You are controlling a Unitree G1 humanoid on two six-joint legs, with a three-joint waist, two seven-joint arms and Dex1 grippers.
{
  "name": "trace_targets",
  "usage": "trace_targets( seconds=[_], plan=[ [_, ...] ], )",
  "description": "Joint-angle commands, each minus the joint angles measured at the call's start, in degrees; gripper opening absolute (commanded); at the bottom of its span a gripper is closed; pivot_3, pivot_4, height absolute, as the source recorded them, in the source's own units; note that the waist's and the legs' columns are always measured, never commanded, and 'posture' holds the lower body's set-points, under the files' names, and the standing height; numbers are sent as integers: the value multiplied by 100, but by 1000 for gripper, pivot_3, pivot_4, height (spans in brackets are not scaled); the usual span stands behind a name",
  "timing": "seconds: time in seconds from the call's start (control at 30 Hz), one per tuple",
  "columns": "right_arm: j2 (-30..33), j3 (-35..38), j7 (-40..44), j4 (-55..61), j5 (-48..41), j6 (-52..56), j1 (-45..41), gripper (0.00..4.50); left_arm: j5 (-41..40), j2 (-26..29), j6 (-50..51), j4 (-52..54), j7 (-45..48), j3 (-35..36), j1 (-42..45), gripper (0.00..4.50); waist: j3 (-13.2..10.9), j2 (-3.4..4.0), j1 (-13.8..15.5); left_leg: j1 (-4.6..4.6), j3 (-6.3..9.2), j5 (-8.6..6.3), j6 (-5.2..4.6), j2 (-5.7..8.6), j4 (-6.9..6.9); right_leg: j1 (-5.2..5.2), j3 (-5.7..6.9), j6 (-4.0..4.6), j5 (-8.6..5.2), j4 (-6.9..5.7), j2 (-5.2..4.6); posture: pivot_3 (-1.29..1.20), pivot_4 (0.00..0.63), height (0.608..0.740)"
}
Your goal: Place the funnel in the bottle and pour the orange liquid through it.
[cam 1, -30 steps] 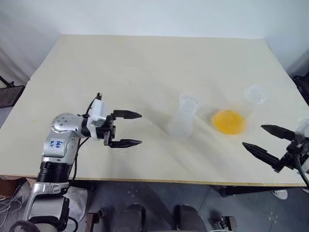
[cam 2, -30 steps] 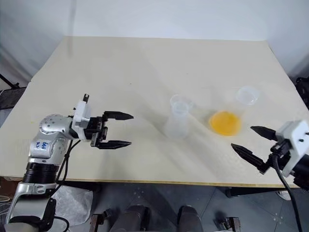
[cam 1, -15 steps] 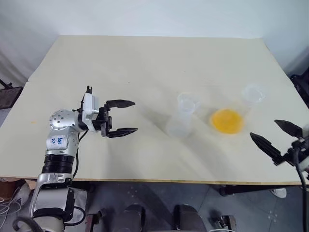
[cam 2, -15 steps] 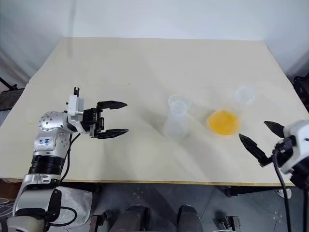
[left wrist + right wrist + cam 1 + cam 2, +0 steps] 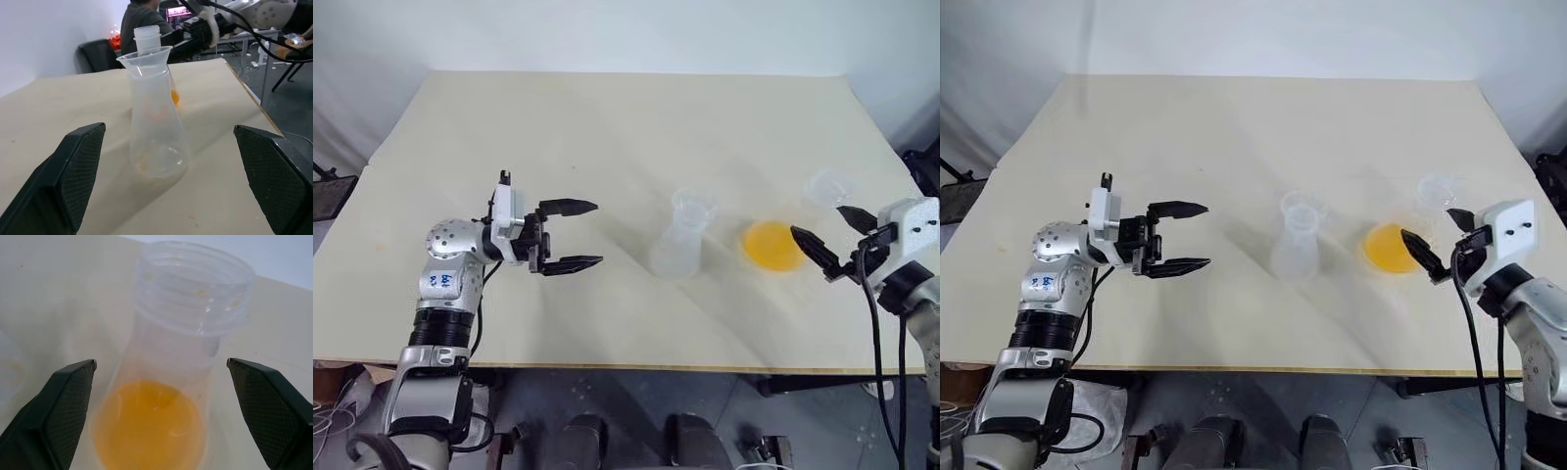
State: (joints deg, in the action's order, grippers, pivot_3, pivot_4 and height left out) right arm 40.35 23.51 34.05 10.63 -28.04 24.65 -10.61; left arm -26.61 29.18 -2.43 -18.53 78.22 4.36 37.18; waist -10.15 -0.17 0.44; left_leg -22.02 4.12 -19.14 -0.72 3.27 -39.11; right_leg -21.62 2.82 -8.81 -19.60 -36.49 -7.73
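A: Where's everything?
B: Funnel [image 5: 145, 55] already sits in the bottle [image 5: 680, 245], mid-bench [image 5: 607, 127]. Orange liquid [image 5: 771, 245] waits in the right flask [image 5: 171, 396]; both end effectors, left [image 5: 572, 235] and right [image 5: 832, 240], are wide open, empty.
A: Grip?
B: Probably light, slick plastic; take its neck.

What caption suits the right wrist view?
Open right gripper faces the flask holding orange liquid.

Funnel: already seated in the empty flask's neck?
Yes, in the left wrist view the funnel sits with its cone resting on the neck of the empty flask, which stands on the table.
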Motion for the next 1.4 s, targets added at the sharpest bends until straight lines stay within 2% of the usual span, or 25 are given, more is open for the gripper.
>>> trace_targets(
  seconds=[0.03, 0.67, 0.77, 0.9, 0.93, 1.1, 1.27, 1.4],
  plan=[
    [-37, -55, 50, -329, 96, -316, -356, 4500, -64, 91, 102, 358, -99, 58, -62, 4478, 0, 0, -15, 0, 0, 0, 0, 0, 0, 0, 0, 0, 0, 0, 0, 0, 150, 740],
    [-439, -238, 208, -1155, 7, -607, -1309, 4500, -129, 256, 383, 856, -287, 143, -312, 4478, 0, 1, -64, 0, 1, 0, 1, -3, 1, -1, 0, 0, 0, 0, 1, 0, 150, 740],
    [-464, -226, 216, -1160, -16, -585, -1333, 3864, -120, 262, 372, 859, -294, 142, -324, 4500, 0, 2, -66, 0, 1, 0, 1, -3, 1, -2, 0, 0, 0, 0, 2, 0, 150, 740],
    [-517, -126, 145, -1047, -124, -510, -1300, 2580, -111, 263, 359, 874, -302, 134, -357, 4500, 0, 2, -64, 0, 1, 0, 0, -3, 1, -2, 0, 0, 0, 1, 1, 0, 150, 740],
    [-519, -109, 136, -1016, -154, -490, -1290, 2477, -111, 262, 358, 875, -306, 132, -362, 4500, 0, 2, -64, 0, 1, 0, 0, -4, 1, -2, 0, 0, 0, 0, 1, 0, 150, 740],
    [-458, -121, 41, -393, -335, -274, -1242, 2479, -72, 238, 309, 730, -279, 86, -274, 4500, -4, 8, -65, -2, 1, 0, 1, -4, 2, -5, -1, 0, 0, 1, 1, 0, 150, 740],
    [-136, -716, -16, 657, 21, 95, -1220, 2479, 4, 122, 261, 408, -212, -43, -9, 4500, -6, 11, -56, -7, 0, 0, 1, -4, 1, -12, -2, 0, 0, 0, 3, 0, 150, 740],
    [20, -1166, -402, 1244, 472, 433, -1583, 2479, 136, -45, 140, -17, -223, -170, 283, 4500, -6, 11, -57, -8, -1, 0, 0, 1, 0, -12, -2, 0, 0, 0, 0, 0, 150, 740]
  ],
)
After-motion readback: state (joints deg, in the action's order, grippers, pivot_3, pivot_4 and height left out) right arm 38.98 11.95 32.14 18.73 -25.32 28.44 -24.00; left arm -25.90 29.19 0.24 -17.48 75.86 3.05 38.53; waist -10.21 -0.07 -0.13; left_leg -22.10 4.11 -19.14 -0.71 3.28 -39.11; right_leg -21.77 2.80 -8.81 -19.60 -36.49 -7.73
